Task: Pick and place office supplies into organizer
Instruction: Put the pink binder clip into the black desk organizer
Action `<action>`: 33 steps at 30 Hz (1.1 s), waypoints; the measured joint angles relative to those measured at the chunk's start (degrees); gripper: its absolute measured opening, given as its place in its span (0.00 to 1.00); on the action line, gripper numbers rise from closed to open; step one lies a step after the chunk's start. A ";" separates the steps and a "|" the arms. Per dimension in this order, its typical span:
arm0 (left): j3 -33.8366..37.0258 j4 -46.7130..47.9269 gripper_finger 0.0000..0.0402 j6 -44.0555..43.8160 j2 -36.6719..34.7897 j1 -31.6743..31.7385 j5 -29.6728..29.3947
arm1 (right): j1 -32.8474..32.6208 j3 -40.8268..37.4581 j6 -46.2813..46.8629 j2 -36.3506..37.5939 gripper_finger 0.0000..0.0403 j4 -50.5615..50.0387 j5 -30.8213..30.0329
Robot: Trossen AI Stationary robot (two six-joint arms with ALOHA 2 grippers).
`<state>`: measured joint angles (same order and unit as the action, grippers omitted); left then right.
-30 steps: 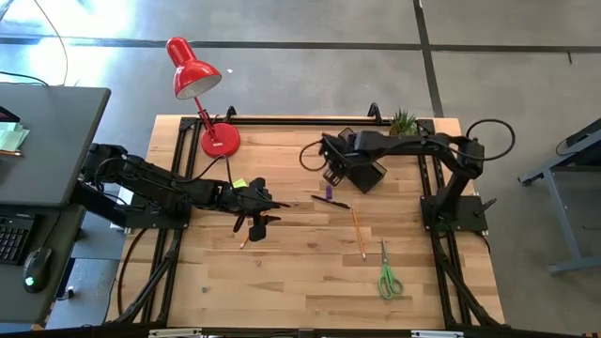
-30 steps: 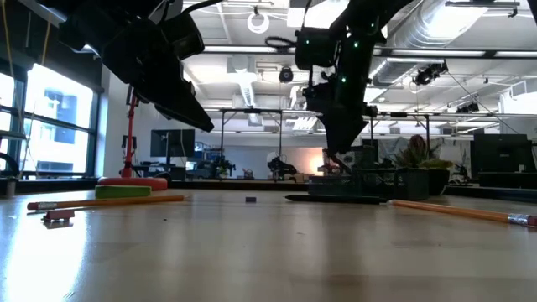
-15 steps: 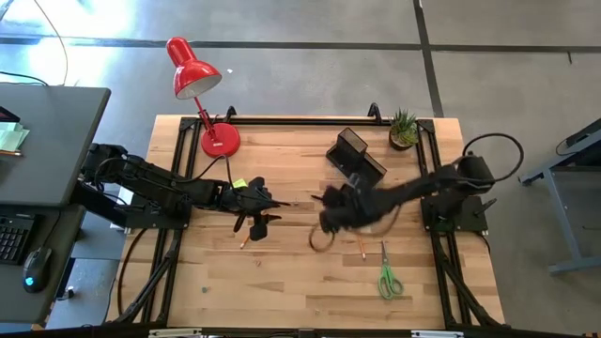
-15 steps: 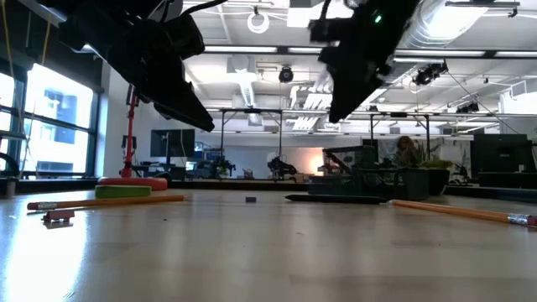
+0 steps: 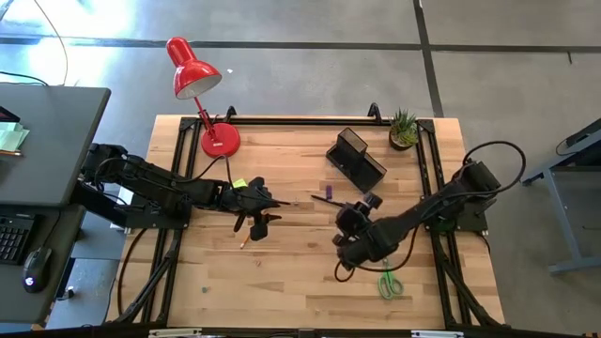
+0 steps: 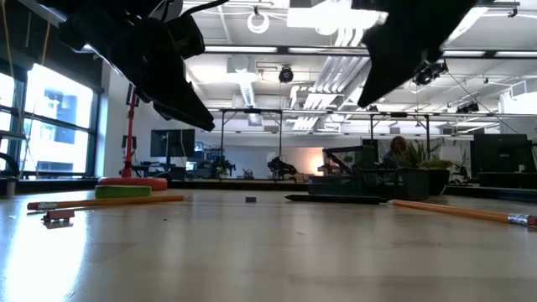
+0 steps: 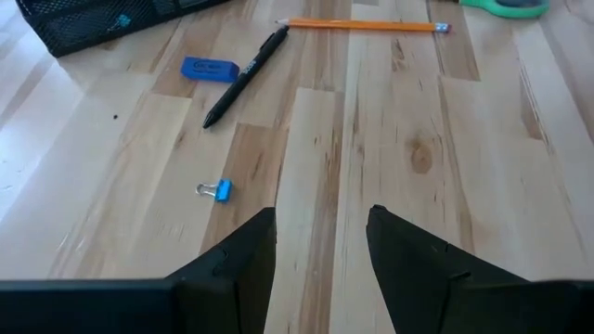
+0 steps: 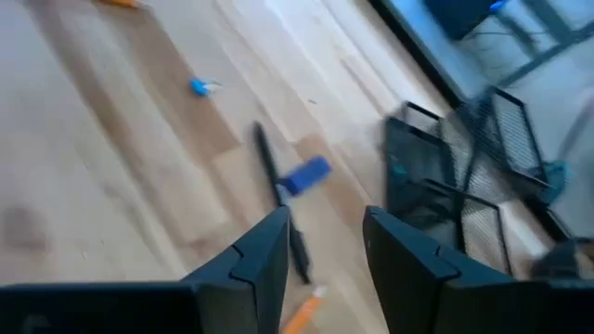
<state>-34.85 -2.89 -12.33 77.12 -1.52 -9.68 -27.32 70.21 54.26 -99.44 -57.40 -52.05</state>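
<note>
The black mesh organizer stands near the table's far edge. A dark pen and a blue eraser lie in front of it, with a small blue binder clip closer to my left gripper. The yellow-green sticky-note block, orange pencils and green-handled scissors lie on the wood. My left gripper hovers open at the table's left middle, beside the sticky notes. My right gripper hangs open above the table's middle, facing the pen and the organizer.
A red desk lamp stands at the far left corner and a small potted plant at the far right corner. Black rails run along the table's sides. Bare wood shows toward the near edge. In the low view both arms hang above the tabletop.
My right arm has swung quickly away from the organizer toward the table's near edge and now hangs over the middle of the table above an orange pencil. The left arm and the supplies have stayed where they were.
</note>
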 joint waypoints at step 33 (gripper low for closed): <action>-8.75 17.94 0.29 3.09 0.95 -21.10 -1.02 | 5.64 -19.64 -43.20 0.00 0.33 57.37 28.64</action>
<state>-43.60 15.05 -9.24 78.07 -22.62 -10.69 -21.69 50.56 11.06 -99.44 -0.03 -23.41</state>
